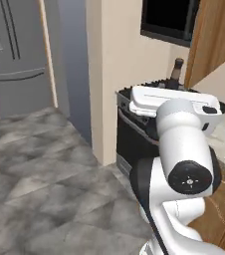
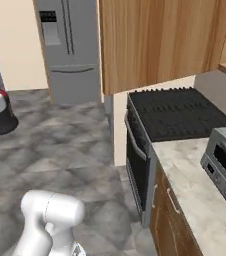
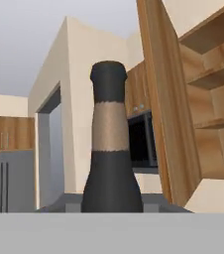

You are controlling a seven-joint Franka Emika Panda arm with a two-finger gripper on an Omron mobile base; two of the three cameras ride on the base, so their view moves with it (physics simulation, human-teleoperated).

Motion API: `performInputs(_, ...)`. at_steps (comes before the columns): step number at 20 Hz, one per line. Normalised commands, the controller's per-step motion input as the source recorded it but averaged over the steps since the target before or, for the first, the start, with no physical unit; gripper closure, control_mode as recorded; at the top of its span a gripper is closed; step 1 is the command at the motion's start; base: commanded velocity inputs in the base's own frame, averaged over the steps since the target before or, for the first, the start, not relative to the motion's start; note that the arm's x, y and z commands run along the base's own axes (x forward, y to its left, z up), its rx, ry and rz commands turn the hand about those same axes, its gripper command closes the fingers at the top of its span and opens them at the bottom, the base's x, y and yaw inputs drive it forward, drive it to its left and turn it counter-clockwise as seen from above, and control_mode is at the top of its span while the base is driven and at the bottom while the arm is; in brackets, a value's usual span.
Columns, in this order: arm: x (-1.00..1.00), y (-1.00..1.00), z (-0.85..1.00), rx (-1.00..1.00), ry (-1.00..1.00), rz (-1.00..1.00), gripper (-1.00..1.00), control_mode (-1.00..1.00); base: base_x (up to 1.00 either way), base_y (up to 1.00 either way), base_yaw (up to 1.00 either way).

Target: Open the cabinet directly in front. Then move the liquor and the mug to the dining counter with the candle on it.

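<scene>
Liquor bottle carried at the hand, cabinet door standing open.

In the hand view the liquor (image 3: pixel 111 149) stood upright directly before the camera, its dark neck with a tan band rising from the bottom edge; the fingertips were hidden, so a grasp could not be confirmed and the jaw state could not be told. In the left base view the liquor's neck and stopper (image 1: pixel 176 72) projected above the white arm (image 1: pixel 176 144), in front of the black stove (image 1: pixel 129 134). The cabinet (image 3: pixel 171 99) door was swung open, exposing wooden shelves in the hand view. A microwave (image 3: pixel 142 141) sat beyond the bottle. The right base view showed a toaster oven (image 2: pixel 225 165) on the marble counter (image 2: pixel 190 190) and a steel refrigerator (image 2: pixel 67 45) further off.
</scene>
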Motion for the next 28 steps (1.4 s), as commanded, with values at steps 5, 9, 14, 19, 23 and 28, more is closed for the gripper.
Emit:
performInputs(5,0.0,0.0,0.0,0.0,0.0,0.0,1.0,1.0,-0.16,0.0,0.88)
performInputs(9,0.0,0.0,0.0,0.0,0.0,0.0,1.0,1.0,-0.01,0.0,0.85)
performInputs(14,0.0,0.0,0.0,0.0,0.0,0.0,1.0,1.0,0.0,0.0,0.74)
performInputs(19,0.0,0.0,0.0,0.0,0.0,0.0,1.0,1.0,0.03,-0.13,0.69)
performInputs(23,0.0,0.0,0.0,0.0,0.0,0.0,1.0,1.0,0.14,-0.42,0.68)
performInputs(28,0.0,0.0,0.0,0.0,0.0,0.0,1.0,1.0,0.19,-0.65,0.61)
